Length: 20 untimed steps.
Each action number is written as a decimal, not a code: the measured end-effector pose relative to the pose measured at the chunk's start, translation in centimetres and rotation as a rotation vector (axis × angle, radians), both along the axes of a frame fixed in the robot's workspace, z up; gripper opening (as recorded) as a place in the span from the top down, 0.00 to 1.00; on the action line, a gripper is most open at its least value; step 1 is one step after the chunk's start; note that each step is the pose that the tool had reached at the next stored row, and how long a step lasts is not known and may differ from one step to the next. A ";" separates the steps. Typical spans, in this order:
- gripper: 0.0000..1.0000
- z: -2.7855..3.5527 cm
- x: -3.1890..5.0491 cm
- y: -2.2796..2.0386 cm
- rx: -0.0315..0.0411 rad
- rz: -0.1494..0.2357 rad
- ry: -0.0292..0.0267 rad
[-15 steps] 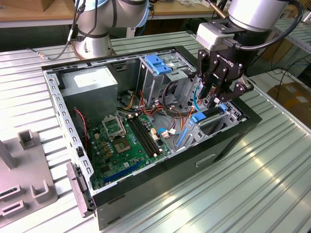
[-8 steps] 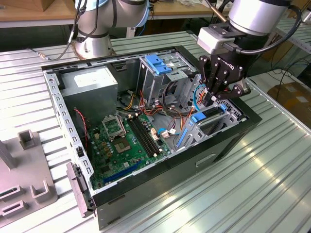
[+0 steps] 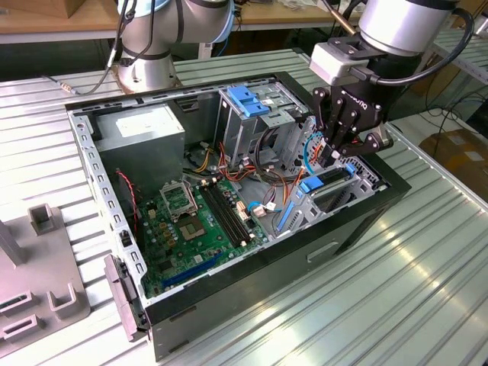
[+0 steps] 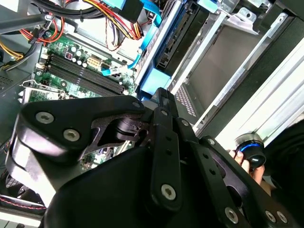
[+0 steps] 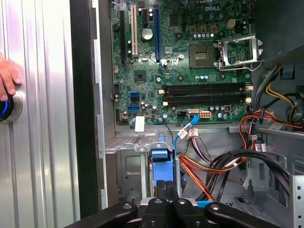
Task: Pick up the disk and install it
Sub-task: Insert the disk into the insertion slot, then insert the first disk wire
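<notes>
Pincer [image 5: 166,192] has its fingers drawn together, tips right at the blue end of the disk [image 5: 160,159]. Can't tell whether they nip it or only press on it. The disk stands on edge in the drive bay [image 5: 129,166] at the front corner of the case [image 3: 252,293], blue rails in the metal guides. It looks partly in, not flush.

Judged step: install, insertion phase, with the pick-up done. Seating it calls for a straight push along the guides with no tilt, clear of the orange-yellow cable bundle [image 5: 209,166] just beside.

Beyond lie the motherboard [image 5: 190,61], then the grey power supply [image 3: 141,137]. Outside the case, a person's hand [image 5: 7,76] rests on a blue-ringed button [image 5: 5,108] on the tabletop [image 5: 42,118].
</notes>
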State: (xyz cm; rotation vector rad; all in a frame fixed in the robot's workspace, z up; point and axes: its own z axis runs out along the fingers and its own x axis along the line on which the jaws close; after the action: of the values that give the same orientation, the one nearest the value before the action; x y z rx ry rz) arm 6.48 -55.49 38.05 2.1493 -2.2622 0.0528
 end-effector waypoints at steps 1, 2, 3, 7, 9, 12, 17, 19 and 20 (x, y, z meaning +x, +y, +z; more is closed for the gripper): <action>0.90 0.00 0.00 0.00 0.0000 0.000 0.0000; 0.90 0.00 0.00 0.00 -0.0001 0.000 0.0000; 0.90 0.00 0.01 0.00 0.0000 0.000 0.0000; 0.90 0.00 0.01 0.00 -0.0003 0.000 0.0001; 0.90 -0.01 0.20 0.00 -0.0001 0.000 -0.0001; 0.90 -0.04 1.00 0.00 -0.0003 0.000 0.0000; 0.90 -0.09 1.38 -0.04 -0.0019 0.029 -0.0010; 0.90 -0.10 1.39 -0.05 -0.0018 0.065 -0.0025; 0.90 -0.12 1.39 -0.06 -0.0018 0.080 -0.0025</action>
State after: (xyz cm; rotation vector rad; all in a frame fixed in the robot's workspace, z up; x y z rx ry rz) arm 7.87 -55.54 37.93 2.2396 -2.1756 0.0589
